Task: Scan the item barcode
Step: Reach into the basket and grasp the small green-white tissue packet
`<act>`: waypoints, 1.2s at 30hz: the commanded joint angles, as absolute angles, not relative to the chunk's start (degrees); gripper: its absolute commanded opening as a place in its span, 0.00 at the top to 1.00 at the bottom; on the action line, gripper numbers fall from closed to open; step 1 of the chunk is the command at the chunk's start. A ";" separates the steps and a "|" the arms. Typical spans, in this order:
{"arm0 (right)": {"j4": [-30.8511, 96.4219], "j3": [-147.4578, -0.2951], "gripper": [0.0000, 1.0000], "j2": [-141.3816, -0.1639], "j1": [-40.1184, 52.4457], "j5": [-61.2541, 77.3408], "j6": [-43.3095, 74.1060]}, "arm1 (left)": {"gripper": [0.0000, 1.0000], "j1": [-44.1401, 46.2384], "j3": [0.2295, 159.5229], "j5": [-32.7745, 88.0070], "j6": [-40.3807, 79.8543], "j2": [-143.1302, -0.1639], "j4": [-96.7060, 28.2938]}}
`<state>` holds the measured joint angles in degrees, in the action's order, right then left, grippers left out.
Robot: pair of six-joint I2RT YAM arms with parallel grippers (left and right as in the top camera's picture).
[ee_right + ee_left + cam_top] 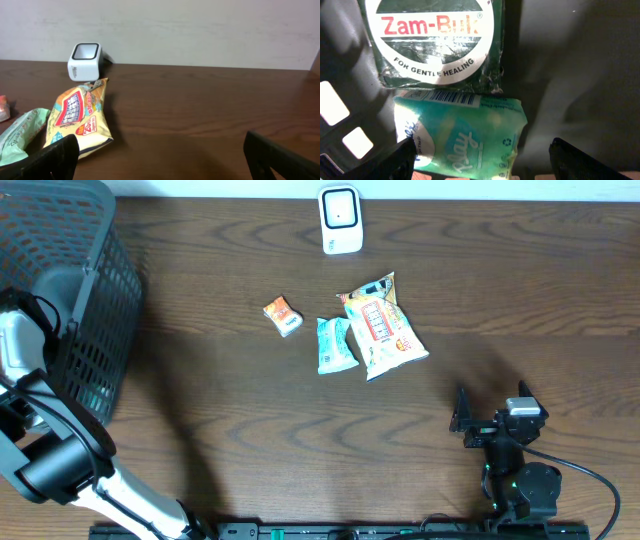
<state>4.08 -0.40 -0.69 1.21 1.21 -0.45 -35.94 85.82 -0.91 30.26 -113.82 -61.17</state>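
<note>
Overhead, the basket (100, 310) hides the left gripper (482, 150) (Zam-Buk box (432, 40) cropped).

Zam-Buk box (432, 42), tissue pack (462, 135), basket wall (350, 75).
Green box at 12 o'clock touches teal pack at 6, barcode strip showing; wall at 9; left gripper (482, 147) jaws wide, either side of pack.

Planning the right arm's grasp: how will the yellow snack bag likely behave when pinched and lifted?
Probably light for its size and floppy: the yellow snack bag looks like a puffy film pouch. Its shiny film could slip, so the crimped end seam looks like the safer hold. Lying flat beside the teal pack, it should slide, not roll, if pushed.
</note>
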 commanded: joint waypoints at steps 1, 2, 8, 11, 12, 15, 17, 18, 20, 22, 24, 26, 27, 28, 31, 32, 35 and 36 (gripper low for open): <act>4.40 -0.36 0.01 -0.32 1.06 0.78 0.14 | 0.17 -35.55 84.27 -1.56 30.74 -116.31 -61.49; 4.40 -0.36 0.01 -0.32 1.06 0.78 0.14 | 0.20 -35.55 84.07 -1.56 30.72 -116.71 -61.39; 4.38 -0.36 0.01 -0.32 1.06 0.78 0.14 | 0.64 -35.64 83.57 -1.63 30.48 -118.41 -61.17; 4.40 -0.36 0.01 -0.32 1.06 0.78 0.14 | 0.92 -35.70 83.85 -1.61 30.50 -118.24 -61.04; 4.40 -0.36 0.01 -0.32 1.06 0.78 0.14 | 0.92 -35.70 84.20 -1.58 30.50 -118.24 -61.30; 4.40 -0.36 0.01 -0.32 1.06 0.78 0.14 | 0.92 -35.70 85.71 -1.56 30.48 -117.84 -62.67; 4.38 -0.36 0.01 -0.32 1.06 0.78 0.14 | 0.93 -35.70 87.85 -1.54 30.50 -117.12 -64.36; 4.40 -0.36 0.01 -0.32 1.06 0.78 0.14 | 0.93 -35.70 89.21 -1.54 30.50 -116.66 -65.41; 4.38 -0.36 0.01 -0.32 1.06 0.78 0.14 | 0.93 -35.70 92.79 -1.52 30.52 -115.24 -67.59; 4.40 -0.36 0.01 -0.32 1.06 0.78 0.14 | 0.93 -35.70 96.62 -1.52 30.50 -113.14 -69.21; 4.40 -0.36 0.01 -0.32 1.06 0.78 0.14 | 0.93 -35.70 100.14 -1.52 30.55 -110.43 -69.87; 4.40 -0.36 0.01 -0.32 1.06 0.78 0.14 | 0.93 -35.70 103.24 -1.54 30.57 -107.07 -69.71; 4.38 -0.36 0.01 -0.32 1.06 0.78 0.14 | 0.93 -35.70 104.77 -1.54 30.63 -105.21 -69.34; 4.38 -0.36 0.01 -0.32 1.06 0.78 0.14 | 0.93 -35.70 106.19 -1.52 30.76 -103.28 -68.77; 4.40 -0.36 0.01 -0.32 1.06 0.78 0.14 | 0.93 -35.70 108.84 -1.52 30.76 -96.38 -65.21; 4.40 -0.36 0.01 -0.32 1.06 0.78 0.14 | 0.93 -35.68 109.12 -1.43 30.79 -94.06 -63.48; 4.40 -0.36 0.01 -0.32 1.06 0.78 0.14 | 0.92 -35.70 109.14 2.92 30.83 -87.96 -58.57; 4.38 -0.36 0.01 -0.32 1.06 0.78 0.14 | 0.92 -35.70 109.14 5.21 31.27 -86.65 -57.39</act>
